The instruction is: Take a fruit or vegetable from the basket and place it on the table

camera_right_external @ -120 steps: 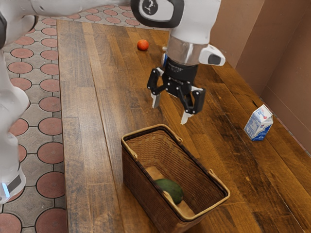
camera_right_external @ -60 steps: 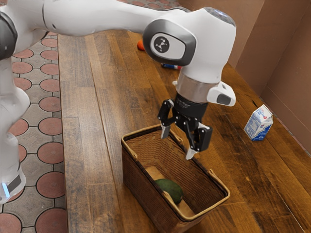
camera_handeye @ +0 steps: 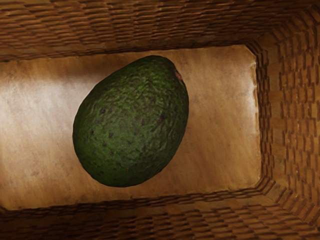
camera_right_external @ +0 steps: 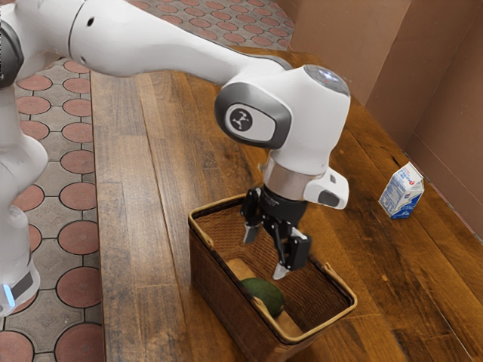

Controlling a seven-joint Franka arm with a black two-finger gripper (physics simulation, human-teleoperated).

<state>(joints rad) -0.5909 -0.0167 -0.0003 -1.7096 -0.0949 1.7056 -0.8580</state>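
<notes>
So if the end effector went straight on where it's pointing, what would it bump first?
Probably the avocado, lying in the basket under the open end effector, though depth is hard to judge.

I see the basket (camera_right_external: 215,283) on the table (camera_right_external: 132,226); in it, on its bottom, the avocado (camera_handeye: 131,122) lies between the long walls, apart from the end wall (camera_handeye: 300,100) I face. The carton (camera_right_external: 400,194) stands well apart from the basket, behind it and to the exterior view's right
</notes>
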